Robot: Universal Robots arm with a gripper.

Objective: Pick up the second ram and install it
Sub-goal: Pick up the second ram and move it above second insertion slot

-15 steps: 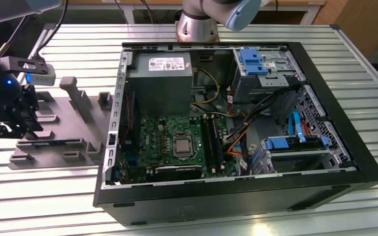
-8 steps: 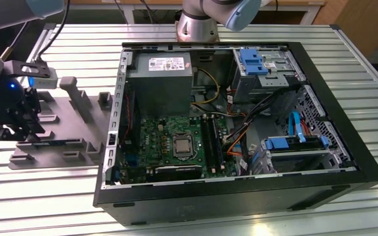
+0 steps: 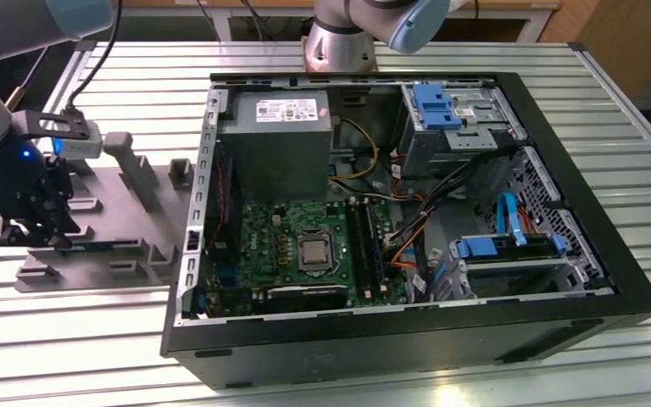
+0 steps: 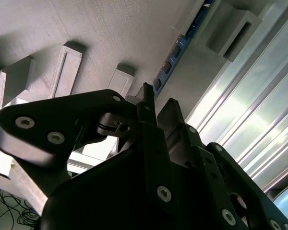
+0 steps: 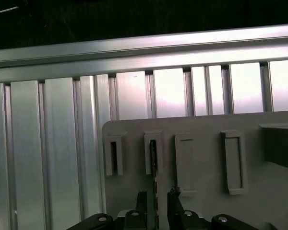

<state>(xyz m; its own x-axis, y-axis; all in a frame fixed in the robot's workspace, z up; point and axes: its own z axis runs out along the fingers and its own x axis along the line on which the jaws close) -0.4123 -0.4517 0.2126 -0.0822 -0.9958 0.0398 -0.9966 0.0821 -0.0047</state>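
Alignment matters: my black two-finger gripper (image 5: 157, 197) hangs parted astride the thin blue-green second ram (image 5: 153, 158), edge-up in the grey slotted holder plate (image 5: 206, 158) at the exterior view's left, so I judge centred, level pads will grip it squarely.

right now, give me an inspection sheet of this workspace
surface: slatted metal table carrying a grey holder tray
job's things: second ram standing on edge in the tray; open computer case with the motherboard inside
clutter: nothing seen
grippers: gripper open, a finger on either side of the ram
cables: orange wires inside the case
surroundings: my own arm's base behind the case
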